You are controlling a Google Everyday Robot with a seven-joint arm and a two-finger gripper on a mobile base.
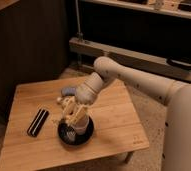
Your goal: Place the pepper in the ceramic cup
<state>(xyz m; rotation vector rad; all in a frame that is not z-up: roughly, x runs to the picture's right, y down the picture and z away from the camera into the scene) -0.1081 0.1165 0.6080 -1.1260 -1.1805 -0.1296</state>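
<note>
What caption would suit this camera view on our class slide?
Robot arm's end effector lowered over the ceramic cup on a black saucer, wooden table.

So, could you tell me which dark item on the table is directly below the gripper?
The black round saucer holding the ceramic cup; the gripper hangs over it, while the black oblong case lies apart, leftward.

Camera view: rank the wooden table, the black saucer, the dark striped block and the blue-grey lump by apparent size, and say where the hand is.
1. wooden table
2. black saucer
3. dark striped block
4. blue-grey lump, partly hidden by the arm, so its rank is uncertain.
The hand hangs over the saucer.
</note>
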